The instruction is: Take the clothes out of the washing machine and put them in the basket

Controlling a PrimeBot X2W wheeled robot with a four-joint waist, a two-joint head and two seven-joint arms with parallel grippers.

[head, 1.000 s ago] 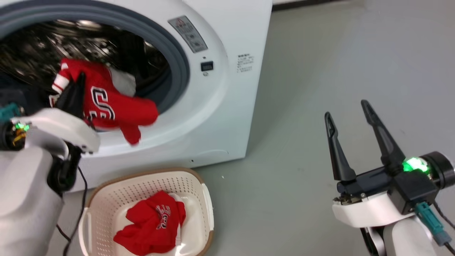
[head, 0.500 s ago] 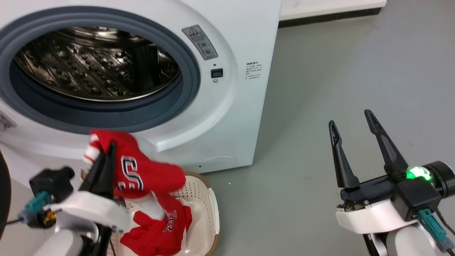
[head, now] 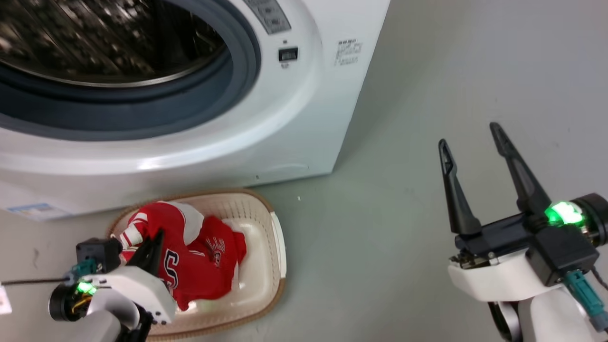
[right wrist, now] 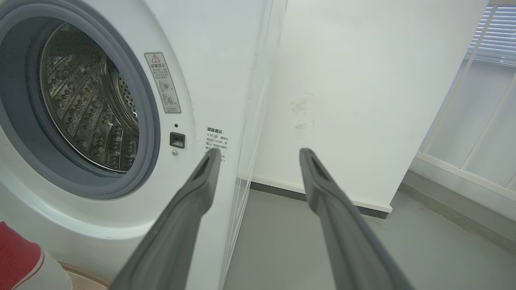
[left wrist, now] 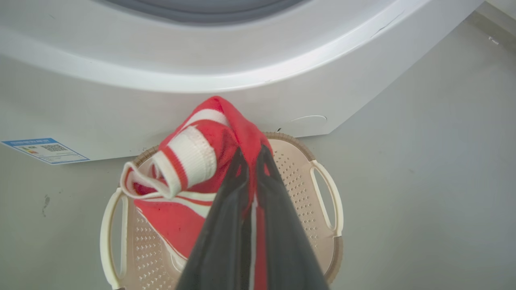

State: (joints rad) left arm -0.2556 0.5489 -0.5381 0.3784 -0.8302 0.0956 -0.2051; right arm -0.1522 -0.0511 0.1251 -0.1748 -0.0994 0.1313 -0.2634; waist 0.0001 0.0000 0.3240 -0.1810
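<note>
Cloth is down at the basket [head: 278, 237] now. The left gripper [head: 159, 233], clamped on a fold of the red jersey [head: 194, 280], holds it low over the basket's left half. Its lower folds seem to rest on the second jersey [head: 223, 247], which lies crumpled inside. In the left wrist view the two dark fingers [left wrist: 225, 225] pinch the red cloth tight. A white-and-red ribbed trim band [left wrist: 189, 157] is bunched just beside them, and the basket's rim and side handles show beneath.

A second ago this jersey hung half out of the washing machine [head: 294, 123], draped over the grey door ring [head: 242, 61]. Half a second ago it had swung clear and hung above the basket's rim. Since then it has sunk into the basket. The head camera has also tipped downward, so the drum [head: 95, 42] now sits at the top of that view.

What shows of the drum is bare perforated steel, in the right wrist view as well. The right gripper [head: 469, 134] is as it was, fingers spread and empty, well apart from the basket over the grey floor [head: 427, 71].

With both jerseys at the basket, the task looks nearly done. What remains is probably to release the fold and lift away. The risk is cloth clinging to the fingers or trailing over the rim.
</note>
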